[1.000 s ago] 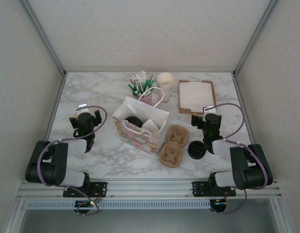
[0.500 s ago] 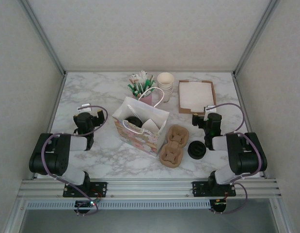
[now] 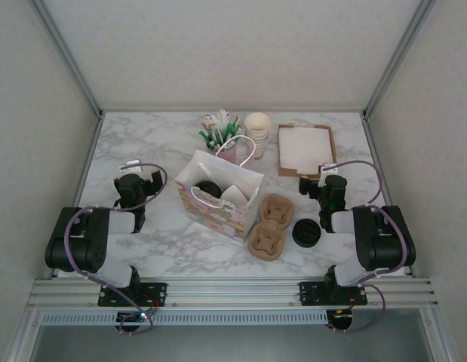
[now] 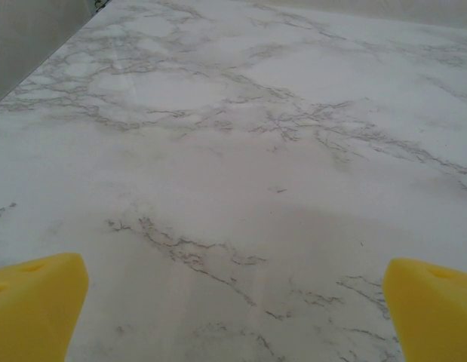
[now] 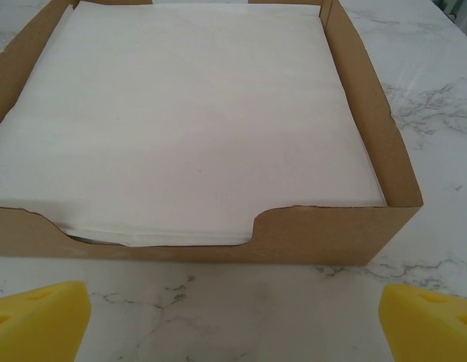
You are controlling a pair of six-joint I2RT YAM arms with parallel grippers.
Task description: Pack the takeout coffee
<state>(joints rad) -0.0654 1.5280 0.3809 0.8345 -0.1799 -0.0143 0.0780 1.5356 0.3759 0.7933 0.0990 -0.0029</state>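
The takeout coffee [image 3: 208, 188] shows as a dark round lid inside the open patterned paper bag [image 3: 218, 207] at the table's centre, next to a white item in the bag. My left gripper [image 3: 136, 175] rests left of the bag, open. Its yellow fingertips [image 4: 33, 302] stand wide apart over bare marble, and the left gripper [image 4: 233, 320] holds nothing. My right gripper [image 3: 324, 176] rests right of the bag, open, just in front of the cardboard napkin tray [image 5: 331, 226]. The right gripper [image 5: 233, 324] is empty, with yellow fingertips [image 5: 429, 320] at the frame's corners.
One brown pulp two-cup carrier lies right of the bag, with a low, wide black round item [image 3: 305, 233] beside it. At the back stand stacked cream cups [image 3: 257, 130], a pink holder of stirrers [image 3: 220, 136] and the napkin tray [image 3: 305, 148].
Both arms have moved only slightly, then stopped. The grippers stayed open and empty. Nothing on the table moved.
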